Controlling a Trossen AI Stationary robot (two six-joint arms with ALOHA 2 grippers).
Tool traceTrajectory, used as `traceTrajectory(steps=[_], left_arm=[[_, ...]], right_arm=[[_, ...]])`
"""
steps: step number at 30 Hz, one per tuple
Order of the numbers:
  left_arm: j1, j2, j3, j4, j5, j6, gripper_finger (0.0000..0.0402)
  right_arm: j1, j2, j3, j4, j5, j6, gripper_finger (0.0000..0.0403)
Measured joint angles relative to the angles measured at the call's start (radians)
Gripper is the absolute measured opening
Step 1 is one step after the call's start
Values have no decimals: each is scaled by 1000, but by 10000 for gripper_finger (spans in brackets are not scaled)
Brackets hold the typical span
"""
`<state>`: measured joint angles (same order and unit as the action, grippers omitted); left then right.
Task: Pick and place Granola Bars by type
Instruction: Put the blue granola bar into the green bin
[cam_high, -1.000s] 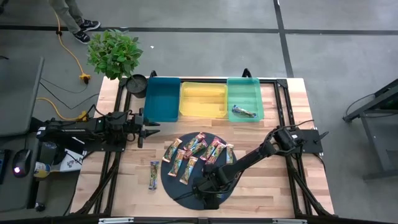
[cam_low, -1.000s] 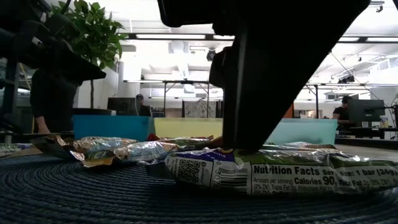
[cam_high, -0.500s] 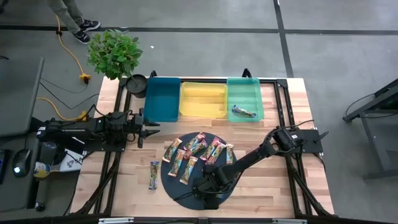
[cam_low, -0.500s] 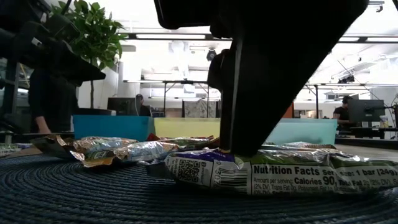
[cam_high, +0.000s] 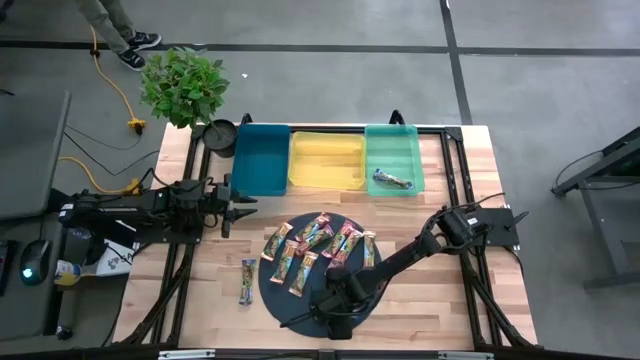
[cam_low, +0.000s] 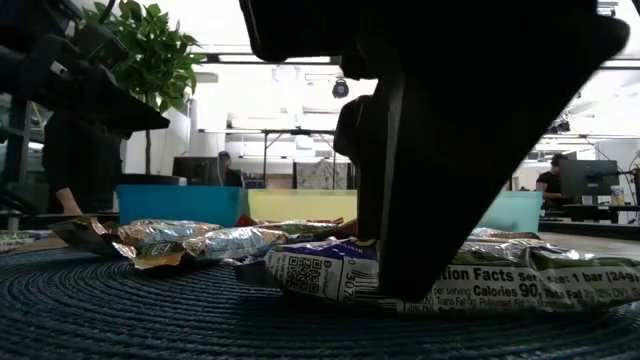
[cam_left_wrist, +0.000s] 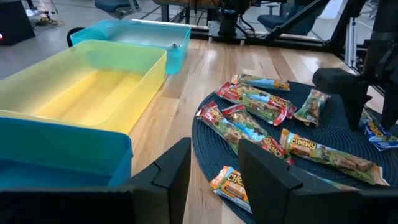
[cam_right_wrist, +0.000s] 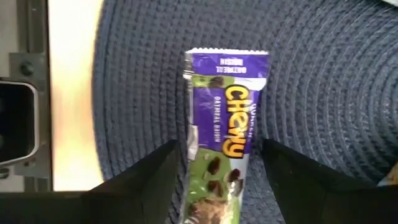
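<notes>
I have the right gripper down over the near part of the round dark mat, its fingers spread wide on either side of a purple Chewy oatmeal raisin bar that lies flat on the weave; the fingers straddle the bar without pinching it. In the low view the gripper stands in front of that bar's wrapper, nutrition panel showing. The other granola bars lie fanned across the far half of the mat, red and orange-green wrappers mixed, and one stray bar rests on the desk just left of the mat. Along the far edge sit three trays side by side: blue tray on the left, yellow tray in the middle, and teal tray on the right with one dark-wrapped bar in it. The left gripper waits at the left of the desk, near the blue tray, its fingers partly apart and holding nothing. A potted plant stands at the far left corner
</notes>
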<state>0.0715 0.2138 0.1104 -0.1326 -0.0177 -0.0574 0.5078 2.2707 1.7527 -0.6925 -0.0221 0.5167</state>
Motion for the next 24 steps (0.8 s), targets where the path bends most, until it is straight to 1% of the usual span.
traceTrajectory(steps=[5, 12, 18, 24], left_arm=[[0, 0, 0, 1, 0, 0, 131], [0, 0, 0, 0, 0, 0, 131], [0, 0, 0, 1, 0, 0, 131], [0, 0, 0, 1, 0, 0, 131]], right_arm=[[4, 3, 0, 5, 31, 0, 222], [15, 20, 3, 7, 42, 3, 211], [26, 22, 3, 5, 74, 3, 203], [26, 23, 2, 4, 75, 8, 195]])
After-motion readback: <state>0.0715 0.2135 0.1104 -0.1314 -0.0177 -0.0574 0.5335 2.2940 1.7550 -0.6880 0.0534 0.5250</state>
